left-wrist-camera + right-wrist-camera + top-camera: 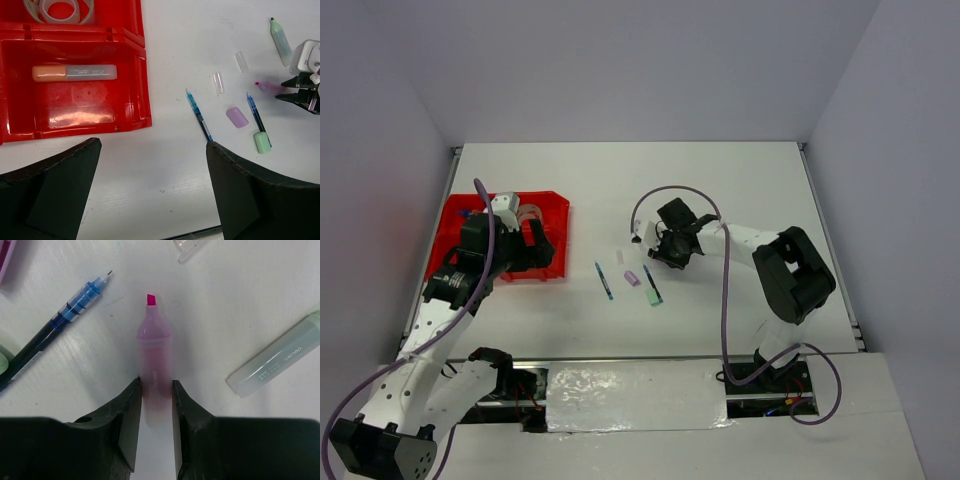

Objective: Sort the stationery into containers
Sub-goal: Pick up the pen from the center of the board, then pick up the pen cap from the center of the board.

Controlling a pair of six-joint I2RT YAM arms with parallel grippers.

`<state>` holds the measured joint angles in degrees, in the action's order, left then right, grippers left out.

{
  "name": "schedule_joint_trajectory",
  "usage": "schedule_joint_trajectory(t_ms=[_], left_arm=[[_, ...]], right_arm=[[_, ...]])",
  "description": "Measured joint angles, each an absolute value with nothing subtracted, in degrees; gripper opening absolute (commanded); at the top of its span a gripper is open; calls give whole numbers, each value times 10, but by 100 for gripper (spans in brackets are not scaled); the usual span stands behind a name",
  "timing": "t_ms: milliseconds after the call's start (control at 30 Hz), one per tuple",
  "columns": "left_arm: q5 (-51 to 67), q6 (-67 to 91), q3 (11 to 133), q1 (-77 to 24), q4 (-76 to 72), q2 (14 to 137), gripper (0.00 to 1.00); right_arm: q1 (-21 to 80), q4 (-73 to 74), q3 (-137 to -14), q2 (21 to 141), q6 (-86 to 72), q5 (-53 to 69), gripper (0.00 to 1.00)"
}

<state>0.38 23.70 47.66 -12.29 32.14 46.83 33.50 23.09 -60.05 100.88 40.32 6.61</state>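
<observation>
Stationery is split between tray and worktop (165, 30) as we look in. In the red tray (75, 131) an orange marker (75, 73) lies flat in the near compartment, and a tape roll (60, 10) sits in the one beyond it. Out on the white worktop to the tray's right, the rest is scattered. We see two blue pens (199, 115), a purple marker cap between them and a green marker cap touching the end of the farther pen. There are also two clear caps (218, 83) and a green marker (281, 41) off to the side. Over to the right hand (156, 385): it's down at the worktop, fingers (131, 410) pressed in on both sides of the uncapped pink marker (155, 340), gripping its barrel with the tip pointing away. That marker lies between a blue pen and the green marker, apart from both. The left hand (152, 145) hangs above the worktop just off the tray's near edge, its fingers spread wide with nothing between them.
</observation>
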Motion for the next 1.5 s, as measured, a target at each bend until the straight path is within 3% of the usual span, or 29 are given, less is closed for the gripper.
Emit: schedule_joint_trajectory(t_ms=[33,300,500,633,833,1000,1233,1500], left_arm=[[4,237,477,-123,321,468,99],[3,237,477,-123,321,473,99],[-25,243,478,-124,324,480,99],[-81,286,517,-141,358,526,99],[-218,441,612,-352,373,627,99],[-287,616,629,-467,389,733,99],[-341,830,711,-535,462,889,93],[-333,909,766,-537,470,989,83]], right_arm=[[335,231,-601,1009,403,67,0],[337,217,-587,974,374,111,0],[345,145,-550,775,288,138,0],[364,91,-548,641,154,93,0],[384,160,-608,637,-8,-34,0],[392,262,-573,615,-120,-148,0],[392,339,-524,487,-194,-213,0],[395,360,-498,437,-213,-208,0]])
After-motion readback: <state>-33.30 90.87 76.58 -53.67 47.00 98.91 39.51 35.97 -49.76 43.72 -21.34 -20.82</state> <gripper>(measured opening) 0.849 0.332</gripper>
